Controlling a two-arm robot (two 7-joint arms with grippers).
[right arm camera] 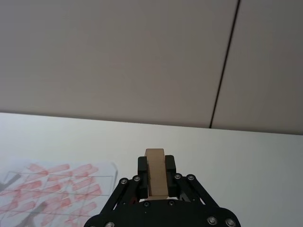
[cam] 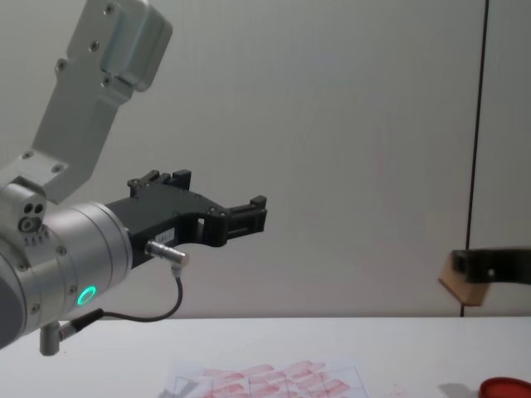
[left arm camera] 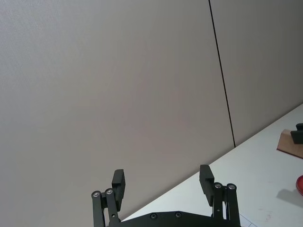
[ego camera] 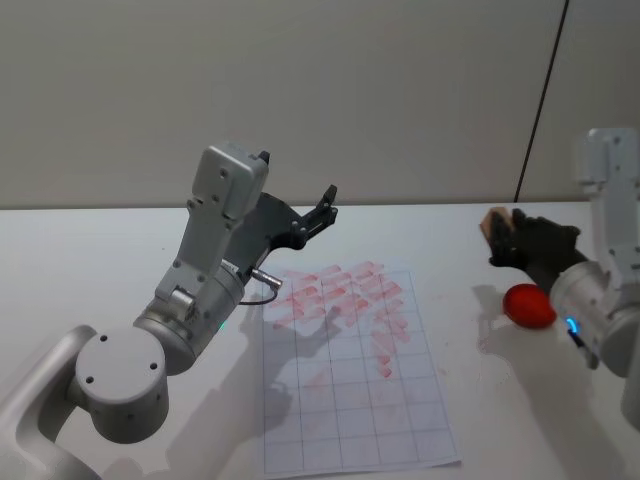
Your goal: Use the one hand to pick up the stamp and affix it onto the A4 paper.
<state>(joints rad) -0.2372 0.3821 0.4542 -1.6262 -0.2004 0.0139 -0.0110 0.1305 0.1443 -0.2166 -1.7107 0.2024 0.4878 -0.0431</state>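
Nearest the head camera, the left arm is arching up over the near left part of the worktop [ego camera: 80, 270], its green ring glowing. At its end the left gripper [ego camera: 322, 208] is hanging in the air above the far left corner of the paper [ego camera: 350, 400], pointing at the wall, with its fingers standing apart and nothing between them. The paper is lying flat in the middle of the worktop; red marks are crowding its far rows, while the near rows are showing bare grid.

On the right side the hand [ego camera: 505, 238], on the arm with the blue ring, is clamping the stamp [ego camera: 492, 225] between its fingers. In the right wrist view the pale block is sitting upright in the grip, and in the chest view it is hanging clear of the worktop, tilted — well to the right of the paper, toward the far right corner. Just on the near side of the hand, a red disc [ego camera: 528, 305] is resting on the worktop close to the right edge.
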